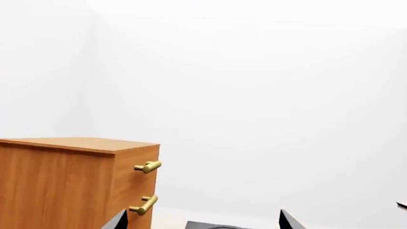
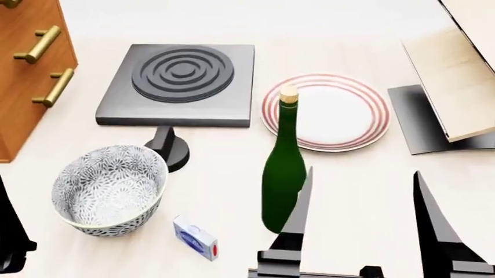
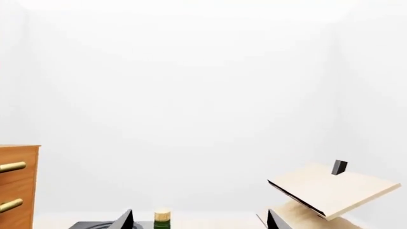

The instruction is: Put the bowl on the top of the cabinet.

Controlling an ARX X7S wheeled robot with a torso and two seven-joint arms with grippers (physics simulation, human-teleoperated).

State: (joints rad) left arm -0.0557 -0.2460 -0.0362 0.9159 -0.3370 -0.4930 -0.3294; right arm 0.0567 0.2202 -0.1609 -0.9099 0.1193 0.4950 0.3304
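Right arm's black end effector [image 2: 363, 208] sits low at the near edge of the surface in the head view, two long pointed fingers [image 2: 298, 223] sticking up and forward with a wide gap between them, so it's spread apart and holding nothing. Its wrist view only catches the two dark tips at the picture's edge. The left end effector [image 1: 202, 220] shows just two dark tips in its wrist view, also parted and empty. In the head view, only a dark piece of the left arm [image 2: 11, 231] pokes in at the left edge.
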